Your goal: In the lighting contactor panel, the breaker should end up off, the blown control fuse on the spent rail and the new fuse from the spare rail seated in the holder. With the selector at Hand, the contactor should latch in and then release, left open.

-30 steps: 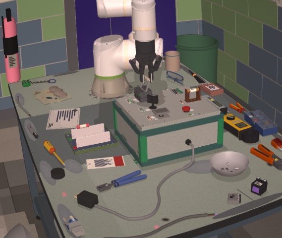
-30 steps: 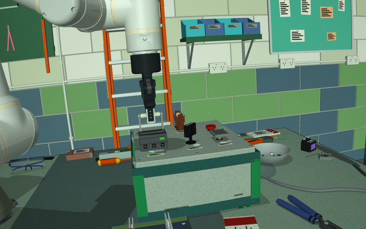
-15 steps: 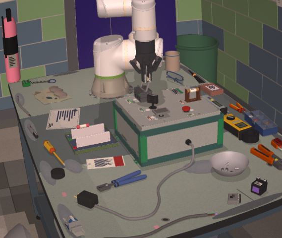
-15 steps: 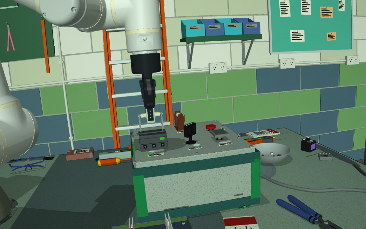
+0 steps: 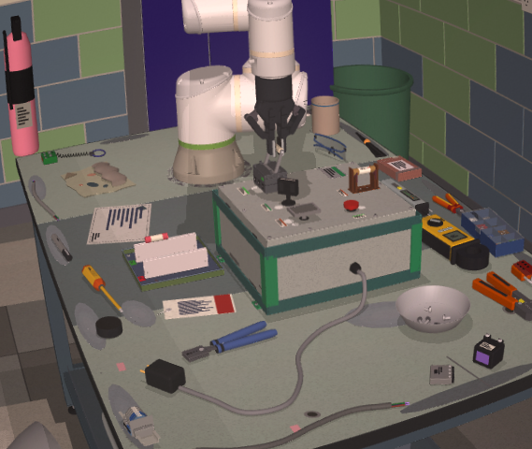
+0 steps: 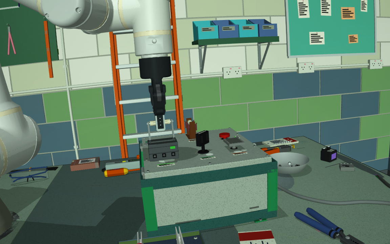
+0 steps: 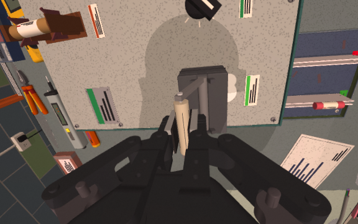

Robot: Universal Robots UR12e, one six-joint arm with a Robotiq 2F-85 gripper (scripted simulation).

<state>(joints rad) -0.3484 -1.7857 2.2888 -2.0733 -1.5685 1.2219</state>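
Note:
My gripper [image 5: 276, 148] [image 6: 159, 125] [image 7: 183, 130] hangs over the panel's rear left corner and is closed on the cream bar of the breaker handle [image 6: 160, 122] [image 7: 181, 124]. The handle stands up from the dark breaker body [image 5: 268, 177] [image 6: 162, 148] [image 7: 203, 93]. The black selector knob [image 5: 288, 189] [image 6: 202, 141] [image 7: 202, 7] stands beside the breaker. A fuse [image 5: 364, 170] [image 7: 31, 27] sits in the brown holder [image 5: 363, 179] [image 6: 190, 128] at the panel's far side. A red-capped fuse [image 5: 157, 237] [image 7: 328, 105] lies on one rail of the rail block [image 5: 172, 261]. The other rail [image 7: 328, 60] carries nothing. A red button [image 5: 351, 205] [image 6: 224, 134] sits on the panel top.
A steel bowl [image 5: 432, 306] [image 6: 289, 162] sits right of the panel box [image 5: 317, 239]. A grey cable [image 5: 300, 357] runs from the panel's front to a black plug. Blue pliers [image 5: 230, 340], a screwdriver [image 5: 101, 288], a yellow meter [image 5: 449, 237] and a parts tray [image 5: 492, 230] lie around.

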